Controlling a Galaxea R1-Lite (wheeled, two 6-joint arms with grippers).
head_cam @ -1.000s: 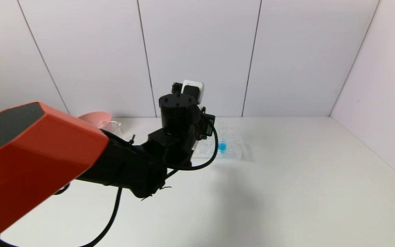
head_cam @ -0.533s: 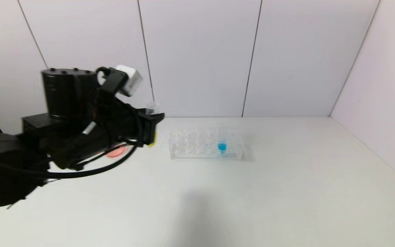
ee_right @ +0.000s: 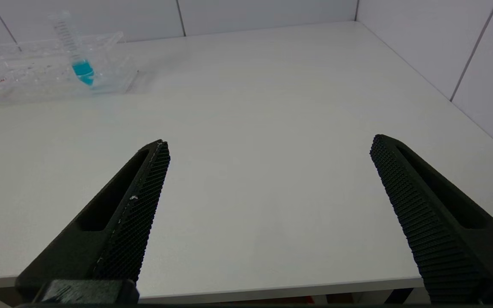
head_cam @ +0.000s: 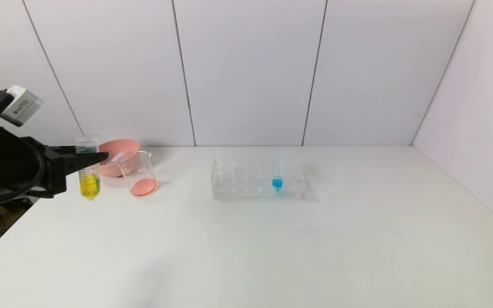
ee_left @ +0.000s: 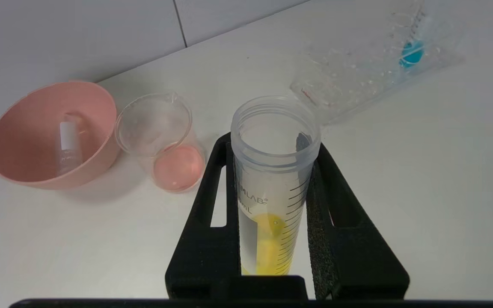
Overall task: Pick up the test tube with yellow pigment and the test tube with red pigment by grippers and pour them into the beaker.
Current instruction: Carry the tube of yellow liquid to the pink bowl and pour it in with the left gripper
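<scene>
The left end effector (head_cam: 84,161) holds the test tube with yellow pigment (head_cam: 89,173) upright, clamped between its jaws just beside the beaker (head_cam: 139,174), which stands on the bench (head_cam: 272,239) before the pink bowl (head_cam: 116,155) and already shows reddish liquid at its bottom. The pour looks best done by bringing the tube's mouth over the beaker's rim before tipping slowly, keeping the grip firm. The right end effector (ee_right: 268,205) waits wide open and empty, well apart from the rack (head_cam: 255,179).
</scene>
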